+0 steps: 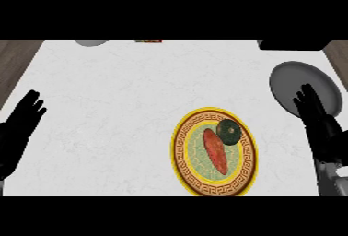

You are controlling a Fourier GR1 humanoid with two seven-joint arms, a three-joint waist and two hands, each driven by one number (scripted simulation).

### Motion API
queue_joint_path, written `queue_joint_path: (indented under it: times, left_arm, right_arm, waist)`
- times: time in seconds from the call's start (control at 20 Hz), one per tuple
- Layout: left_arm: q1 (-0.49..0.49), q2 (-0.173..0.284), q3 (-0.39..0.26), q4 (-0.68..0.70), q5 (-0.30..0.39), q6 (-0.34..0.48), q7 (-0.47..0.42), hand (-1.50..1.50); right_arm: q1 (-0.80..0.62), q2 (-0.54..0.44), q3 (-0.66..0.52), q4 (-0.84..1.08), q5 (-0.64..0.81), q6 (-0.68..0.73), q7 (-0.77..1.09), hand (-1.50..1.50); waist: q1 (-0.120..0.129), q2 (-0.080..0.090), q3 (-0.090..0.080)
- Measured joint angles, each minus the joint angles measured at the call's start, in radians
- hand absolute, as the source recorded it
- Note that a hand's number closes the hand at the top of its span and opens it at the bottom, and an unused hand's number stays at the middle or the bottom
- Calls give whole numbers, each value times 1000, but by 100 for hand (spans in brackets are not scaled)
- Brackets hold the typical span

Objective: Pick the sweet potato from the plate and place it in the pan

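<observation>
Even, bright overhead light; white tabletop nearly washed out, no glare. Shadows faint and soft. Edges undistorted.

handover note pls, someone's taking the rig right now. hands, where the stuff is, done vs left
Left robot hand: open, holding nothing, resting at the left edge of the counter.
Right robot hand: open, holding nothing, over the near edge of the pan at the right.
Sweet potato: lying on the yellow-rimmed plate, beside a dark green vegetable.
Pan: grey, far right, beyond the plate, nothing in it as far as shows.
Done: nothing yet; no grasp made.
Left: grasp the sweet potato, lift it off the plate, set it in the pan. The right robot hand looks like the nearer one.
</observation>
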Motion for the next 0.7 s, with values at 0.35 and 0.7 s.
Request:
queue_joint_path:
  times: [0.35, 0.7]
  left_arm:
    - [-86, -72, -24, -2, 1, 16, -28, 0]
    - [-144, -157, -59, 33, -22, 70, -25, 0]
  right_arm:
    - [-220, 28, 132, -54, -91, 307, -49, 150]
    - [-233, -136, 134, 80, 87, 562, -418, -150]
  waist:
    - [43, 19, 9]
    - [5, 19, 11]
